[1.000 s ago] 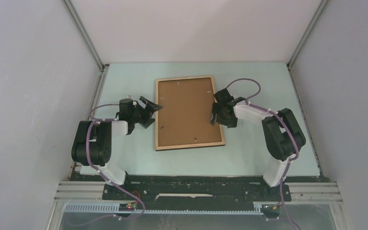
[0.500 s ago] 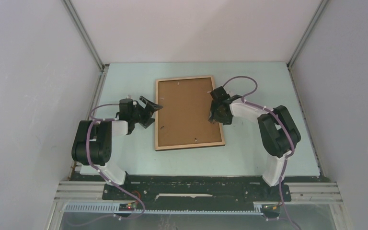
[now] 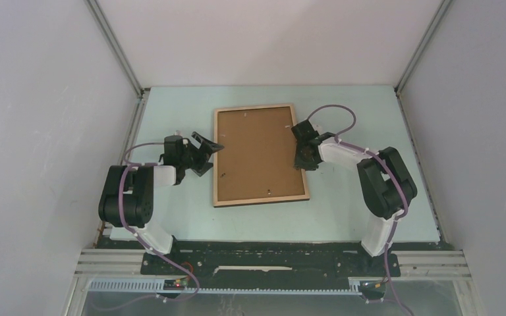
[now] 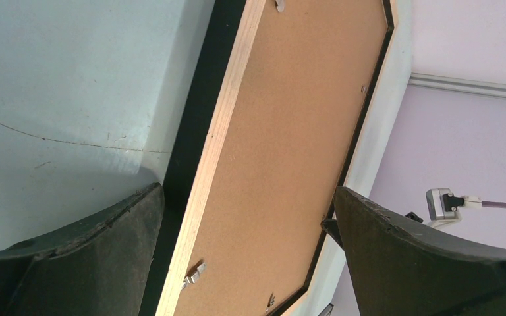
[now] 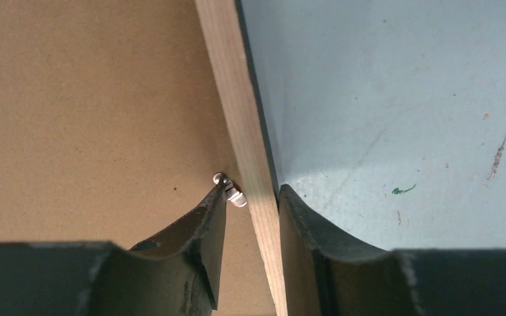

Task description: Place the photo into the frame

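Pale green table with plain white walls around it, nothing fancy. On it the frame lies face down in the middle, with the brown backing board sitting in it.

The right gripper straddles the frame's right rail. One finger is on the board side, right at a small metal tab, and the other is against the outer edge. I can't tell if it's actually squeezing the rail or just bracketing it. The left gripper is spread wide open just beside the left rail, holding nothing.

My guess is the step is working that tab. I'd keep the fingertip low and nudge the tab sideways rather than prying up. Bracing the left rail with the free gripper should stop the frame skating across the table.

The photo isn't visible in any view. It might be under the board, but I can't say. Which way the tab is turned is also too small to read.
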Available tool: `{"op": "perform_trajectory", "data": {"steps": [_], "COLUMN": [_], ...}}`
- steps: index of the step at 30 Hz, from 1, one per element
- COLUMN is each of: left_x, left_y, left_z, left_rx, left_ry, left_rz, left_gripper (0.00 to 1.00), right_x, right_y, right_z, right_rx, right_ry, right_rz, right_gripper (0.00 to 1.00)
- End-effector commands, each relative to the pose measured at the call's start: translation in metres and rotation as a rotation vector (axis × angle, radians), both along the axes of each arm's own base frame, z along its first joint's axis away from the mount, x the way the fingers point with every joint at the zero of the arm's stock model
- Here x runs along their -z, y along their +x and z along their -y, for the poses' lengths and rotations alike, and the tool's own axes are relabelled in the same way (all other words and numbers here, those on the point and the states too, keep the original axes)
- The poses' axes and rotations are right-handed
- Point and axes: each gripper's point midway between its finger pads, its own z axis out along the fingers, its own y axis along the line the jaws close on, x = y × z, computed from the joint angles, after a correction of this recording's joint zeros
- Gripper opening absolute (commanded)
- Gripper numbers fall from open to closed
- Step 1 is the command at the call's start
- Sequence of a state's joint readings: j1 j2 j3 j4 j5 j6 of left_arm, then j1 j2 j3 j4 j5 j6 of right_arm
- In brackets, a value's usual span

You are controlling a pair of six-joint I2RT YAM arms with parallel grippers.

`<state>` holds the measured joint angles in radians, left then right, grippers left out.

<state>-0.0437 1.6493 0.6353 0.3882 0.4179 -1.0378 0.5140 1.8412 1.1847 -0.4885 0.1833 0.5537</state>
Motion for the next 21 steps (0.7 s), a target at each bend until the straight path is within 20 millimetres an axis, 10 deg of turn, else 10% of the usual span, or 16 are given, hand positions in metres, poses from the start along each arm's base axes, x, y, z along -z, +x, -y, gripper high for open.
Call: {"op": "perform_trajectory", "data": {"steps": [1,8,13,17,21], "left_x": [-0.018,-0.018,-0.022,-0.026,-0.025], "left_y": [0.009,0.009,0.006,-0.007,-0.036], "left_z": [0.012,0.012,0.011,0.007,-0.004], "left_rx": [0.051,0.050,0.054,0.083,0.148], "left_ry": [-0.018,-0.017,0.007,0.120,0.372], "left_rz": [0.062,0.062,0.084,0.067,-0.001], "left_gripper": [1.00,1.00,1.00,1.00,1.00], "right_x": [0.013,0.009,-0.002,-0.020,-0.026], "right_y": [-0.022,-0.007,-0.010,-0.024,-0.034], "right_z": [0.006,0.008,0.003,-0.001,-0.003], "right_rx": [-0.043,-0.108,-0.146,-0.183,-0.205], "right_ry": [-0.005,-0.010,0.035,0.064,0.128], "right_rz": [-0.074,-0.010,-0.001,0.043,0.087], "right_gripper": [0.38,0.00,0.01,0.49,0.76]}}
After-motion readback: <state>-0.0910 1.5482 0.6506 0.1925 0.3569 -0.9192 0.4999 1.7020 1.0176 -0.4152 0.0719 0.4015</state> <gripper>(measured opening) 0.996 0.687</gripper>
